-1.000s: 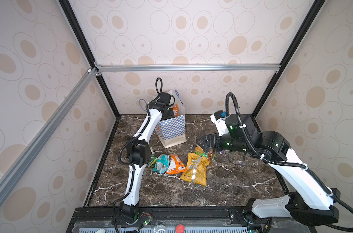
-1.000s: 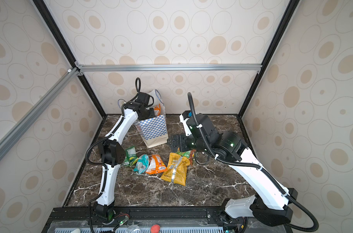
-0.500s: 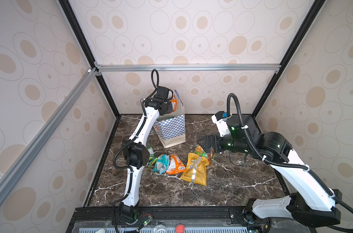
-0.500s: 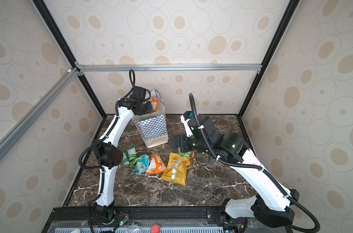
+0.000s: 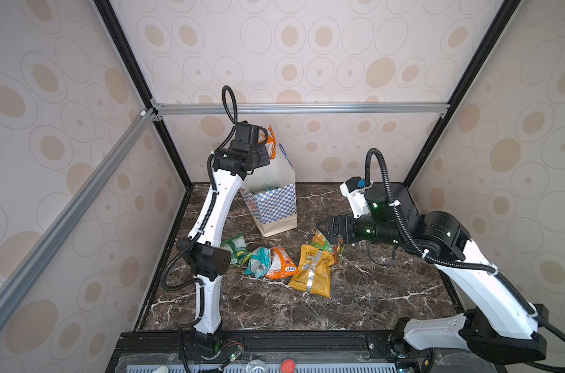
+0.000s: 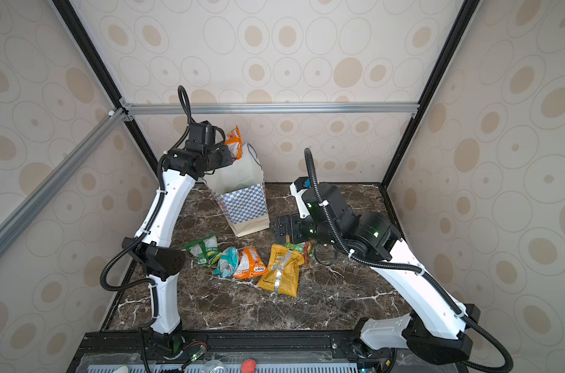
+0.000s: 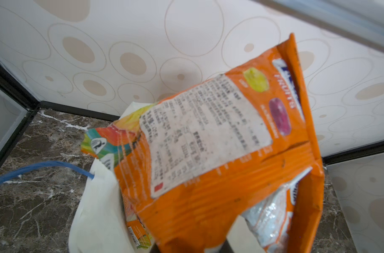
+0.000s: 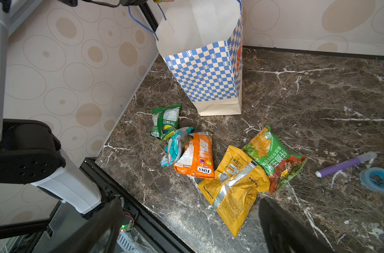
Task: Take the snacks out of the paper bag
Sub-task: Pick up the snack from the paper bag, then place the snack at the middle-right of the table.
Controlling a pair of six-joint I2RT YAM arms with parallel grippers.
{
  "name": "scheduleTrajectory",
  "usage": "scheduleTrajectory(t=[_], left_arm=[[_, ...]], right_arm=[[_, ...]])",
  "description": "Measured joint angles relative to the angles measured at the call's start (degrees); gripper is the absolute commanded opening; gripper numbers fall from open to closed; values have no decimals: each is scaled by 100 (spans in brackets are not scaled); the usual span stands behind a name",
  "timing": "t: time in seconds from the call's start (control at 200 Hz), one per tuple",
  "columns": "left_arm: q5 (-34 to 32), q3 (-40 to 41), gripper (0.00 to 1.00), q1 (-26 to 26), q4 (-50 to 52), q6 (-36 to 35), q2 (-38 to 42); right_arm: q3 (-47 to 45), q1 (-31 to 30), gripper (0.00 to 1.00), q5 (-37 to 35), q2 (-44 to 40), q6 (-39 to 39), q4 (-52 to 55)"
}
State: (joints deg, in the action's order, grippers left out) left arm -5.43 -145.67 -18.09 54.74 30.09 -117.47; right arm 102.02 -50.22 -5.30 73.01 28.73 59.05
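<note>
Orange foil packet (image 5: 269,142) hung gripped in the left tool (image 5: 263,153) above the white checkered paper bag (image 5: 274,206); right tool (image 5: 322,228) gaped open.

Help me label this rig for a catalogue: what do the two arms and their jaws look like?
The left arm and right arm match: white link shells, black joint housings, black wrist blocks and black jaws. A black corrugated cable hose runs along each, tied with white clips and looping above the wrist. Green lights glow on the right arm's joints.
</note>
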Motion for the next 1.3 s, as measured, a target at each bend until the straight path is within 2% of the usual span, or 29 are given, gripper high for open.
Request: scheduleTrajectory(t=[0.27,0.455,0.665,0.795,1.085,1.3], left_arm=[[-90,105,0,-273,26,61,863],[-297,579,0,-1163,39,103,1554],[-514,1001,0,-2205,-66,356,1641],[-433,1239,0,-2704,-282,577,1263],[426,1497,0,-3488,-439,831,-667],[1154,2310,0,-3928,-466,807,-1217]], right_arm=[[-11,0,100,-398,-192,-17,-31],[-280,0,100,-789,-533,2,-20],[-743,0,100,-1145,-960,175,219],[-979,0,100,-1296,-1213,358,619],[-1563,0,100,-1740,-2205,1080,1622],[-1947,0,100,-1725,-2848,1714,2159]])
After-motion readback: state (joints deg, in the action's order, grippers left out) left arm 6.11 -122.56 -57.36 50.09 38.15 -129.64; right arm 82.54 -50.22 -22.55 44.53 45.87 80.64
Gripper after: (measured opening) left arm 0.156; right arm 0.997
